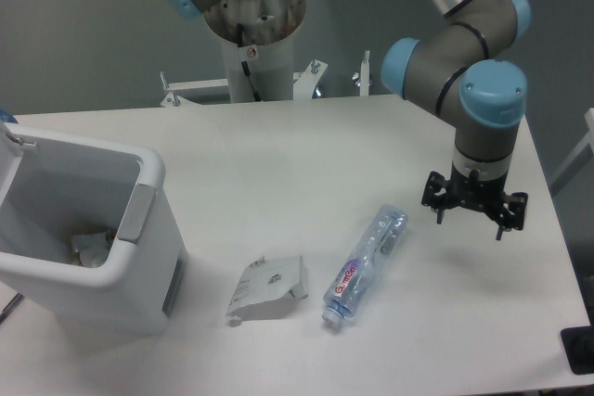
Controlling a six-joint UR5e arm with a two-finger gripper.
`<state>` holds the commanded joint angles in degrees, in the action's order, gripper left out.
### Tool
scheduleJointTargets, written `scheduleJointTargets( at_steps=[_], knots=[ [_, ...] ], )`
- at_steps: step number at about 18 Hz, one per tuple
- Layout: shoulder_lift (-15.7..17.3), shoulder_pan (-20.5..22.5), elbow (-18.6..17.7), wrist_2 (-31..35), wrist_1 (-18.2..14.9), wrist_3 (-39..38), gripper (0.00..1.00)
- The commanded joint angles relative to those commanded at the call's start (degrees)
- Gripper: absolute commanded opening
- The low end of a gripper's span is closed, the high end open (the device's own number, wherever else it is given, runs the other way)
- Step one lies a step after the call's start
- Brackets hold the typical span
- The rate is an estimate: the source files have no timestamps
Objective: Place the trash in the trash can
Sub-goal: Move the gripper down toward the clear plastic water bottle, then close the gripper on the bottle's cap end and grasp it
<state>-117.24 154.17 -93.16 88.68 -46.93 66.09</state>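
A crushed clear plastic bottle (365, 263) with a blue-pink label lies on the white table, cap end toward the front. A flattened pale grey-white carton (268, 286) lies just left of it. The white trash can (139, 194) with grey side panels stands at the left, and some crumpled bits lie inside it. My gripper (474, 211) hangs from the arm's wrist to the right of the bottle, above the table and apart from both pieces. Its fingers point down and away, and the jaws stand wide open. Nothing shows in it.
The arm's base column (252, 39) stands at the table's back edge with a metal bracket beside it. The table's right edge (557, 220) runs close to the gripper. A dark object (580, 350) sits at the lower right corner.
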Motion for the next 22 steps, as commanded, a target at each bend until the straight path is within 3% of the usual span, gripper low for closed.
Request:
scheduleJointTargets(
  at_steps=[4, 8, 11, 16, 22],
  knots=[
    [-2.55, -2.9, 0.96, 0.09, 0.0, -1.13, 1.0],
    [-2.46, -4.75, 4.47, -0.18, -0.61, -4.65, 1.0],
    [-4.22, -7.73, 6.32, 0.0, -0.62, -7.99, 1.0],
    [-6.07, -12.74, 6.5, 0.35, -0.53, -16.25, 1.0],
    [-6.94, -14.86, 5.98, 0.61, -0.62, -16.88, 1.0]
  ],
)
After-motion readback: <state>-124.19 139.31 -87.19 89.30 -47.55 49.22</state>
